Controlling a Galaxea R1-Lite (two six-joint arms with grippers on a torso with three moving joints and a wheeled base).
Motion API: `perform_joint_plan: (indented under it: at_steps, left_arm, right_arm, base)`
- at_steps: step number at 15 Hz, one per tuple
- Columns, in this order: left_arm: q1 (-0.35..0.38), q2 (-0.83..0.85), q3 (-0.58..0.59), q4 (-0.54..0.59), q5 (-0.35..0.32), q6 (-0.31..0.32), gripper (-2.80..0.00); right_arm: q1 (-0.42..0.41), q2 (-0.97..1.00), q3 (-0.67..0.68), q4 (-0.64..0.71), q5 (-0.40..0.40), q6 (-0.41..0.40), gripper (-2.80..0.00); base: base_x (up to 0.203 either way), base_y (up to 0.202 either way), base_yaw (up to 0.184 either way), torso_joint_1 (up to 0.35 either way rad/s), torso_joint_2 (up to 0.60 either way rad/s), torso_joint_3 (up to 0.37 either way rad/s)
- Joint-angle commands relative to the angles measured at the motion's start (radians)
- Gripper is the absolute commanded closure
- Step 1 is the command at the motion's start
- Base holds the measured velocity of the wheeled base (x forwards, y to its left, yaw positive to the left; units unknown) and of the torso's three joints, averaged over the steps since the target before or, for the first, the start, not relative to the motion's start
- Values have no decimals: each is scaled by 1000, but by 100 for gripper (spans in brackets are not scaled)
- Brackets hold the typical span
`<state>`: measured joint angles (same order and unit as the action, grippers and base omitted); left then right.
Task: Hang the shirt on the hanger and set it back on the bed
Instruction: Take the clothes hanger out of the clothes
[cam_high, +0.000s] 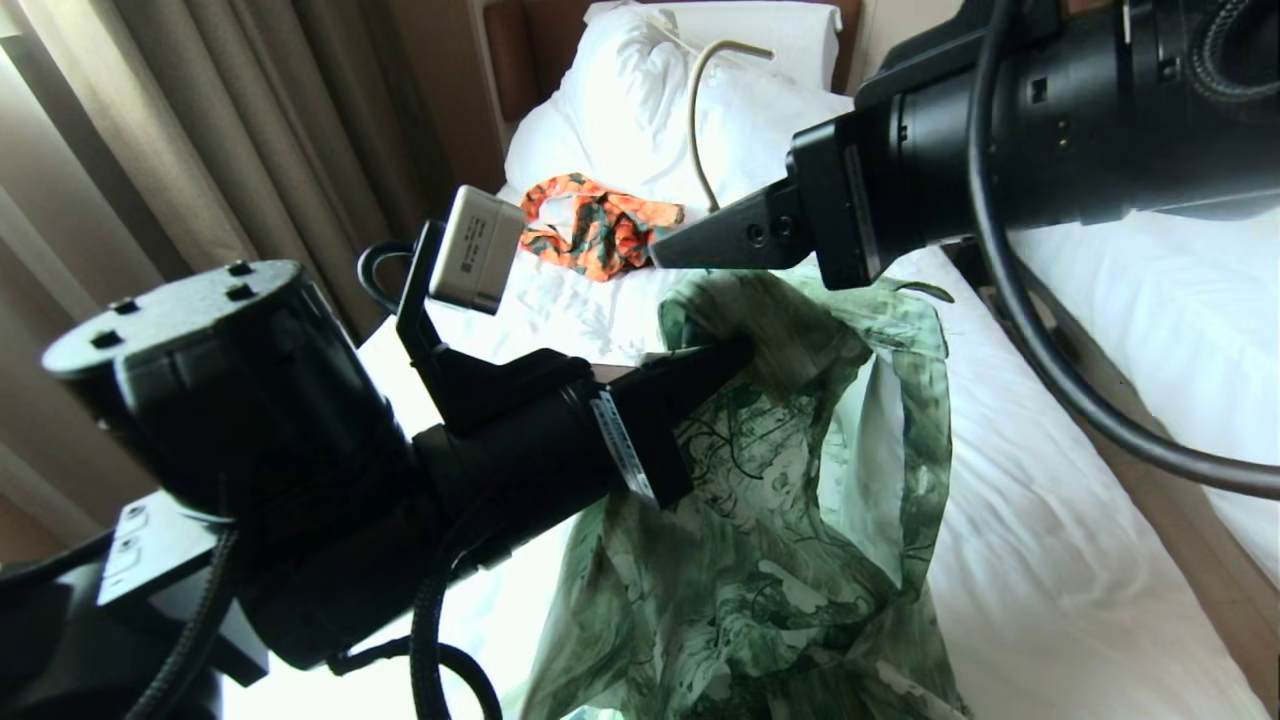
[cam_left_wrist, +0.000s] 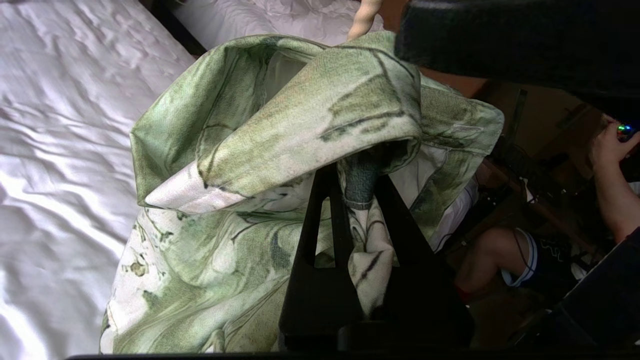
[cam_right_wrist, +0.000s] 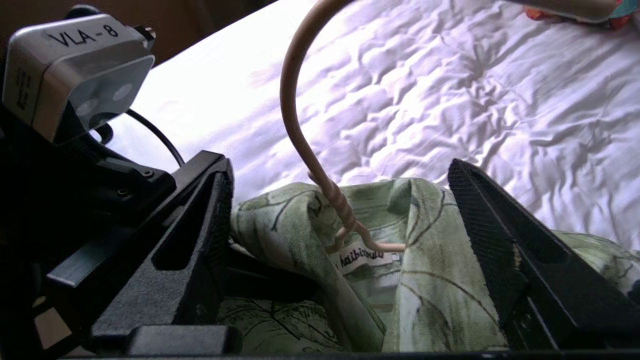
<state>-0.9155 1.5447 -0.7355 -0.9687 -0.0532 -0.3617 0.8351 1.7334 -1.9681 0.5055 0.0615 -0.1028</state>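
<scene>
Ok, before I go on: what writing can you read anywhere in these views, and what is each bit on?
"VLA-8": handwritten on top of the left wrist camera, seen from the right wrist view.
"haibi...": script on the shirt's white neck label; the rest is too blurred to read.
Printed lines on the sticker on that camera's side in the head view: too small to read.

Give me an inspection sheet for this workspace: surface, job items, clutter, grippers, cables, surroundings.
Surface: bed, white wrinkled sheet, pillow at the head.
Job's things: shirt held up above the bed; hanger already inside its collar, hook sticking out.
Clutter: orange patterned garment lying near the pillow.
Grippers: left gripper shut on the shirt at the collar; right gripper open, fingers either side of the hanger's neck.
Cables: black cable looping from the right arm.
Surroundings: curtains to the left; second white bed to the right; a person's arm and leg in the left wrist view.
</scene>
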Motion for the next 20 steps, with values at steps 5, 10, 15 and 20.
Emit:
perform_joint_plan:
  at_steps: [5,10,15,20]
  left_arm:
    - [1,-12,2,-5,1,-2,0]
    - [6,-18,5,-8,-4,-2,0]
    - [41,-14,21,-7,-19,27,0]
    - [38,-21,46,-15,-30,99,-280]
  right_arm:
    - [22,49,-2,-55,0,-25,0]
    - [30,47,0,-50,-2,-25,0]
    - [32,44,0,-44,-16,-25,0]
    - [33,36,0,-43,-17,-25,0]
  base:
    - [0,0,0,0,0,0]
    - [0,0,0,0,0,0]
    - [0,0,0,0,0,0]
    - [0,0,0,0,0,0]
